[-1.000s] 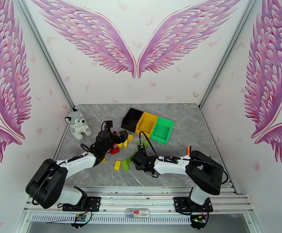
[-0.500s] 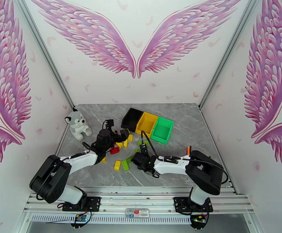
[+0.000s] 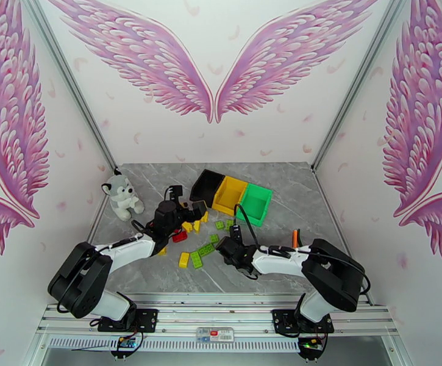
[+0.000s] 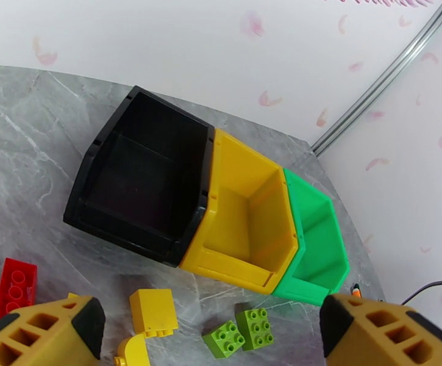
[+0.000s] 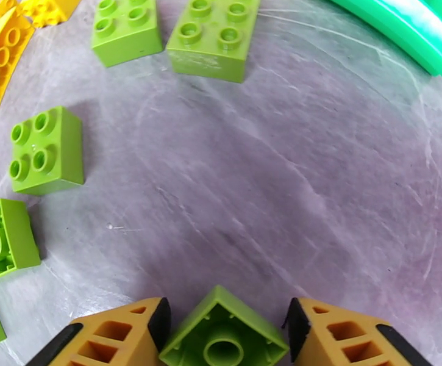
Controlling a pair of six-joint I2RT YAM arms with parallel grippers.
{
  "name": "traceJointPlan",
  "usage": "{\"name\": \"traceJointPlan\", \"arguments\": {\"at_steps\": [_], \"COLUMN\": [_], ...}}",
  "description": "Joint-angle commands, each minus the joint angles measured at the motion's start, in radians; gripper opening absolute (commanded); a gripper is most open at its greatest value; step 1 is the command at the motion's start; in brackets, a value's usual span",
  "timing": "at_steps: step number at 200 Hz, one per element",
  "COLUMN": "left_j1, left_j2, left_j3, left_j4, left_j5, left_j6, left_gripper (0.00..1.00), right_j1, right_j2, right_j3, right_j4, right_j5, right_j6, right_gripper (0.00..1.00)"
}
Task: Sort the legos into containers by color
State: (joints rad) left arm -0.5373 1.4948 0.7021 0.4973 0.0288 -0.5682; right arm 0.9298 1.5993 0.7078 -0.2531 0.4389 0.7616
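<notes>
Plush toy (image 3: 122, 199) sits at the far left of the bench (image 3: 281, 190), just as before. The left tool (image 4: 211, 327) is spread wide with nothing in it. It has slid a little closer to the black bin (image 4: 83, 196). The yellow bin (image 4: 233, 266) and green bin (image 4: 312, 282) join on in a row. Red, yellow and green legos (image 3: 184, 260) lie loose in front of the bins. The right tool (image 5: 225, 318) pinches one green brick (image 5: 221, 343). It has pulled to the right, off the green pile.
</notes>
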Motion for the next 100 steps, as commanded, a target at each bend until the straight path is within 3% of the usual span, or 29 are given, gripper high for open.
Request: {"name": "traceJointPlan", "arguments": {"at_steps": [1,41,100], "left_j1": [-0.028,-0.080,-0.121], "left_j2": [-0.009,-0.070,-0.184], "left_j3": [0.058,0.105,0.105], "left_j4": [-0.104,-0.257,-0.351], "left_j5": [-0.072,-0.198,-0.255], "left_j6": [0.079,0.179,0.237], "left_gripper": [0.99,0.99,0.99], "right_j1": [-0.009,-0.016,-0.075], "right_j2": [-0.025,-0.053,-0.106], "right_j3": [-0.028,-0.031,-0.026], "right_j4": [-0.017,-0.023,-0.005], "right_j5": [-0.002,0.016,-0.003], "right_j6": [0.011,0.008,-0.028], "right_gripper": [0.49,0.41,0.36]}}
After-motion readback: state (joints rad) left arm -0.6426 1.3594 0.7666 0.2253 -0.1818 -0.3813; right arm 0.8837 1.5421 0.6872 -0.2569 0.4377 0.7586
